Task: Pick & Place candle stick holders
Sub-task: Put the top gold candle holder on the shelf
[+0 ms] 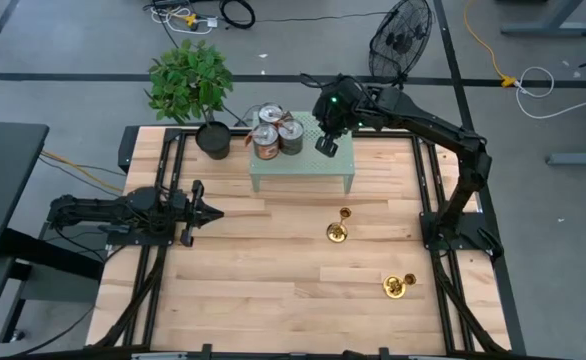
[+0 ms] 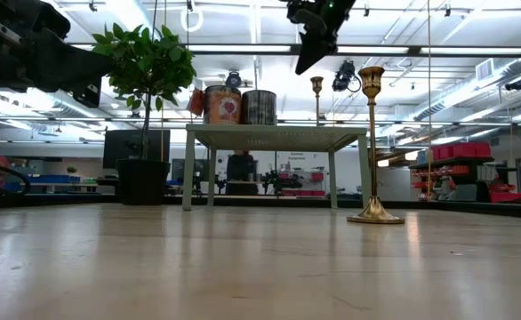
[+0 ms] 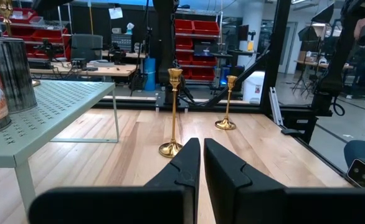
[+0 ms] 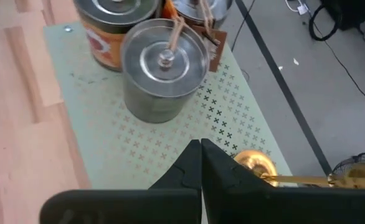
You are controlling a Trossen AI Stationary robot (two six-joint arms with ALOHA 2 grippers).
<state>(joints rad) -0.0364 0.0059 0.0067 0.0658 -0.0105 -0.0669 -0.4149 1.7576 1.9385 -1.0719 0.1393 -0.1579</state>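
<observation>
Closed left end effector (image 3: 201, 163), two candle stick holders (image 3: 173, 112) upright on table (image 3: 263, 155), green shelf (image 3: 58, 102) with tin (image 3: 5, 78)

Both arms are dark, near-black jointed links on black frame bases, a green light glowing on the wrist just behind the right gripper (image 1: 327, 147), and each of the left gripper (image 3: 201, 163) fingers is a matte black wedge tapering to a narrow tip.

Holders: three in total, two on the table (image 1: 336, 232) (image 1: 398, 287) and one on the stand (image 4: 254, 165). Tins: three (image 1: 271, 113) (image 1: 265, 145) (image 1: 291, 135), grouped on the left of the stand (image 1: 303, 170). Stand: one; plant (image 1: 188, 80): one, at the far left.
</observation>
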